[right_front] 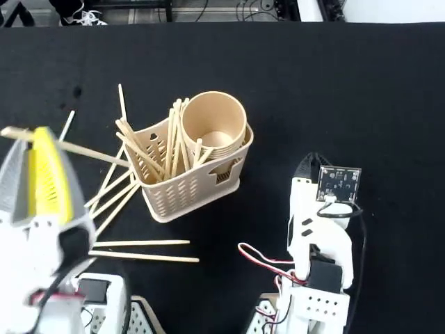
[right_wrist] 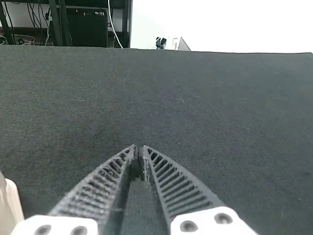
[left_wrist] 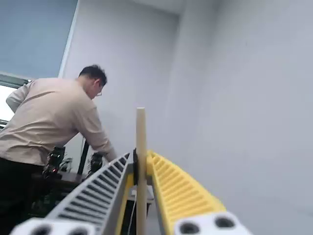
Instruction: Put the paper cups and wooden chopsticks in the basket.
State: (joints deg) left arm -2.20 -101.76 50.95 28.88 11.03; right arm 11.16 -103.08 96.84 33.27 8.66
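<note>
Black bench [right_front: 313, 83] was overhung by the left hand [left_wrist: 141, 156], clamped on a chopstick [left_wrist: 141, 129] judged best tipped end-down over the basket [right_front: 188, 189] before release; the right hand [right_wrist: 138, 149] was closed, empty.

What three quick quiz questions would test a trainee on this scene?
1. True or false: the cups stand in the basket.
2. What does the left claw grip? A) a cup B) a chopstick C) nothing
3. Fill in: the right claw is ___ (open or shut).
Key: 1 true; 2 B; 3 shut.
</note>
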